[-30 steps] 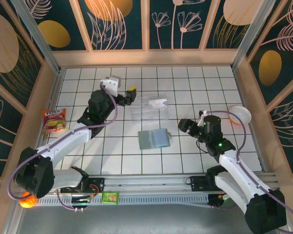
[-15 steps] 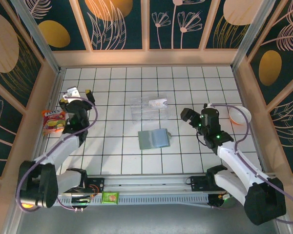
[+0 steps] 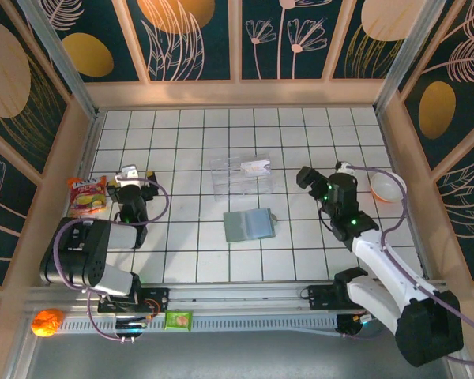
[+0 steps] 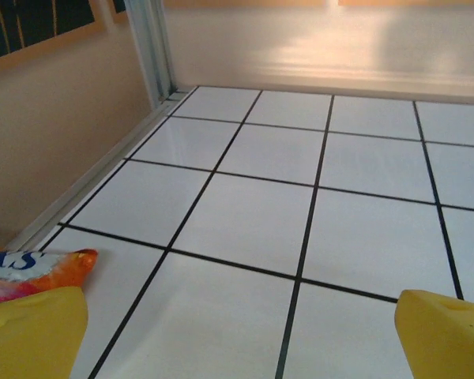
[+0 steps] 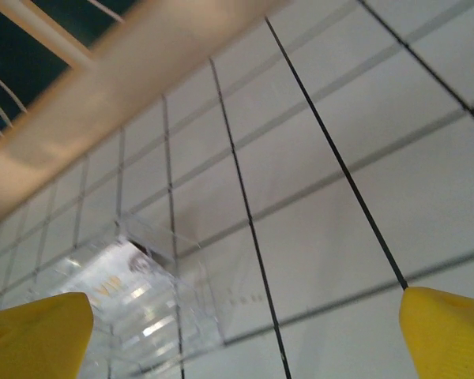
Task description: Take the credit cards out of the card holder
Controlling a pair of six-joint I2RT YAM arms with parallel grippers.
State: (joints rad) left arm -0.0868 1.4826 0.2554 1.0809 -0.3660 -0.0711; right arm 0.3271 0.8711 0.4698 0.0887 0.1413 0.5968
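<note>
- The left gripper (image 3: 137,177) sits over the left side of the table (image 3: 189,260), with its arm folded back toward the base.
- In the left wrist view its yellow fingertips (image 4: 31,332) stand at the two bottom corners. The left gripper (image 4: 241,343) is spread wide, with only bare tile between the tips, and it holds and touches nothing.
- A snack packet (image 3: 87,195) lies just to its left by the wall, and its orange edge (image 4: 31,264) shows beside the left fingertip.
- The right gripper (image 3: 303,174) hangs over the right half of the table and points up and left toward a clear plastic box.
- In the right wrist view its yellow fingertips (image 5: 446,332) are also at the bottom corners. The right gripper (image 5: 241,335) is wide apart, grips nothing and is clear of the box.
- The clear plastic box stands in the middle of the table with a white card or label in it. In the right wrist view it appears low on the left (image 5: 142,308).
- The holder (image 3: 249,225) lies flat just nearer the arms than the box, out of contact with either gripper.
- A bowl (image 3: 387,187) rests by the right wall.
</note>
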